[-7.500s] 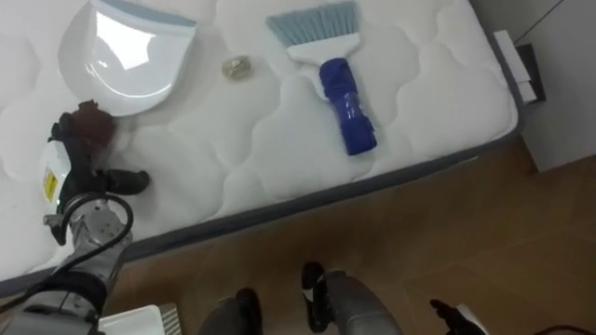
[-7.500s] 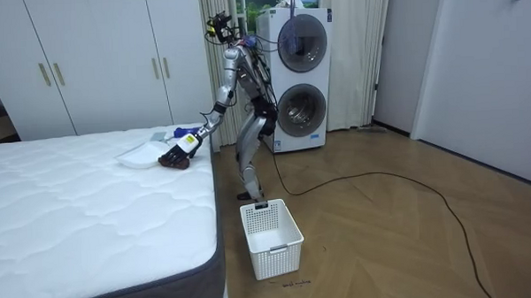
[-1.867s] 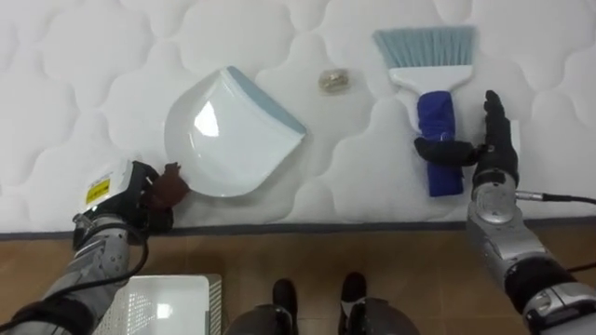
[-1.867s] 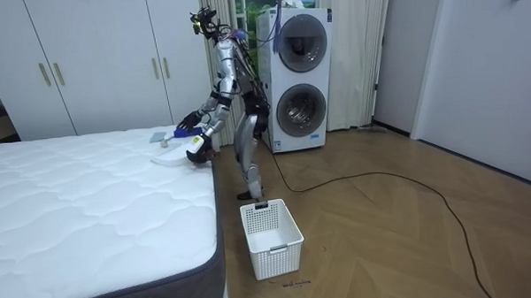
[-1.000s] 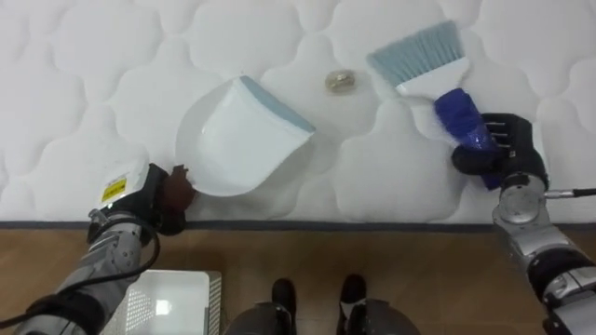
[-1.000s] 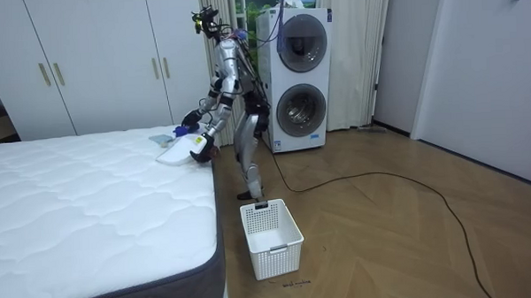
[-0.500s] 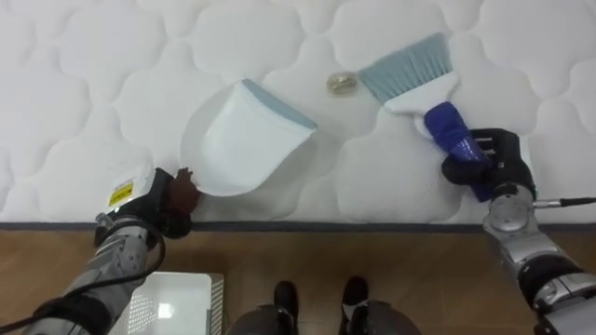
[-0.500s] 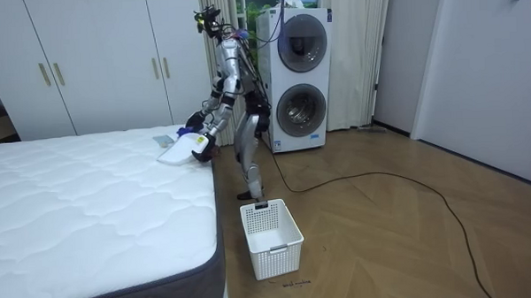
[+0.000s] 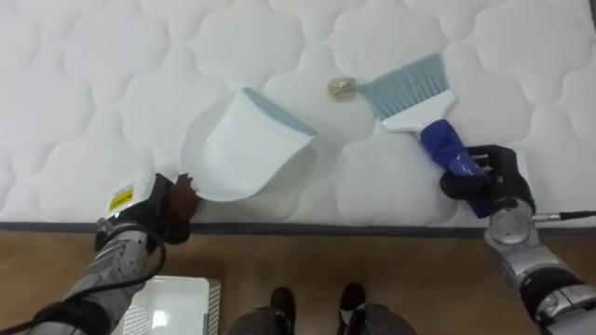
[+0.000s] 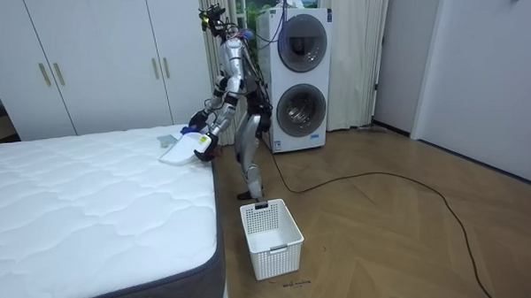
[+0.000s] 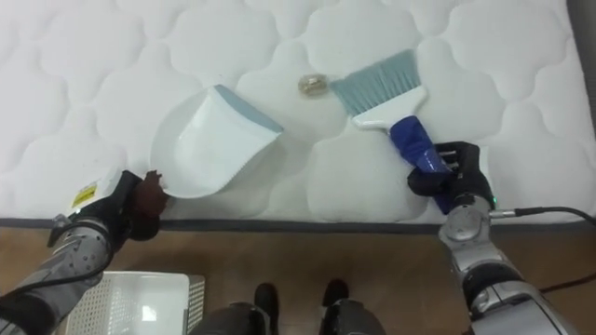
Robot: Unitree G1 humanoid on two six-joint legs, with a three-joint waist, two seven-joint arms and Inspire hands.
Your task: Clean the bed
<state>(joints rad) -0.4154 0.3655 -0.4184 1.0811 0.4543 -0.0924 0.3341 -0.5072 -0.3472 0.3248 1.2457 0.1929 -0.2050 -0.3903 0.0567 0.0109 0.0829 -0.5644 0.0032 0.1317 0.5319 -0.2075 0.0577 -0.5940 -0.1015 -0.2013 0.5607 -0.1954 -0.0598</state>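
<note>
A: Who's holding what?

B: The right robot hand (image 9: 491, 177) has its fingers wrapped round the blue handle of the brush (image 9: 419, 107). Its pale bristles lie on the white quilted bed (image 9: 84, 56), pointing far and left. The left robot hand (image 9: 156, 209) is closed round the brown handle of the white dustpan (image 9: 244, 144), at the bed's near edge. The pan's mouth faces right and far.

A: And the litter?

B: A small crumpled, yellowish scrap (image 9: 342, 87) sits on the bed just left of the bristles. It's a little right of the pan's blue-grey lip and apart from it.

A: So the sweep is the step in hand?

B: I'd judge so. The lip should press flat into the quilting so the scrap can't slip beneath it. The bristles are already on the scrap's right, so one short, low stroke to the left and near should carry it in. A hard flick could send so light a bit skipping over the soft dimples.

A: Then?

B: Probably the white basket (image 9: 172, 302) on the floor, near left, below the bed's edge.
</note>
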